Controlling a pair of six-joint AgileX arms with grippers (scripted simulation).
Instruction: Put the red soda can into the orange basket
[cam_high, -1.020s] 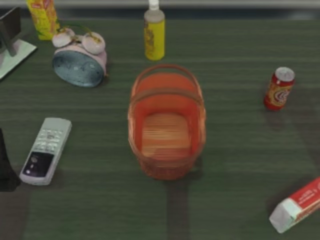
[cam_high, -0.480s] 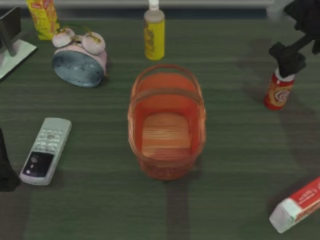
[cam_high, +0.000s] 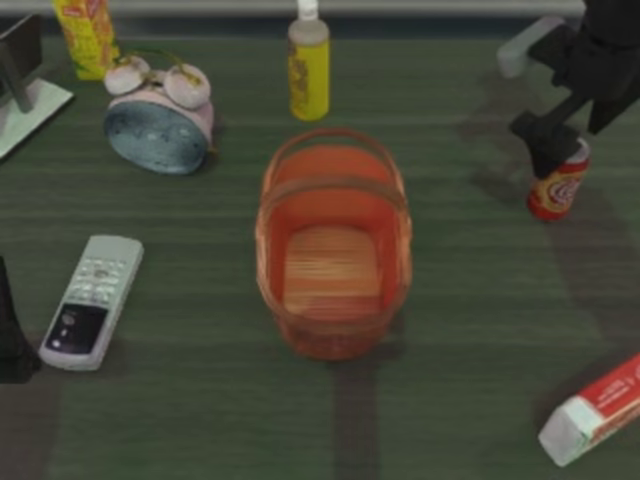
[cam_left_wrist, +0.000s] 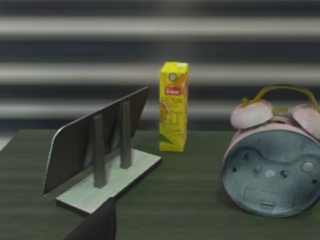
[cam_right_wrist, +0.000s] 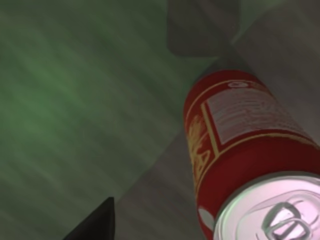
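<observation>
The red soda can (cam_high: 558, 188) stands up straight on the table, at about 3 o'clock from the orange basket (cam_high: 333, 245) and well apart from it. The right gripper (cam_high: 548, 150) hangs right over the top of the can. I cannot tell if its claw is apart or together. In the right wrist view the can (cam_right_wrist: 240, 150) is very close, with one dark fingertip (cam_right_wrist: 97, 222) off to one side.

The can is tall and thin, so a bump on its top edge could tip it over, and then it might roll away. If the claw comes down off to one side, one finger could land on the silver lid rather than slide past it.

The basket's hoop handle (cam_high: 333, 178) crosses its top, so a can carried low could hit it.

The left gripper (cam_high: 12, 340) is parked at the table's left edge, at 9 o'clock from the basket.
</observation>
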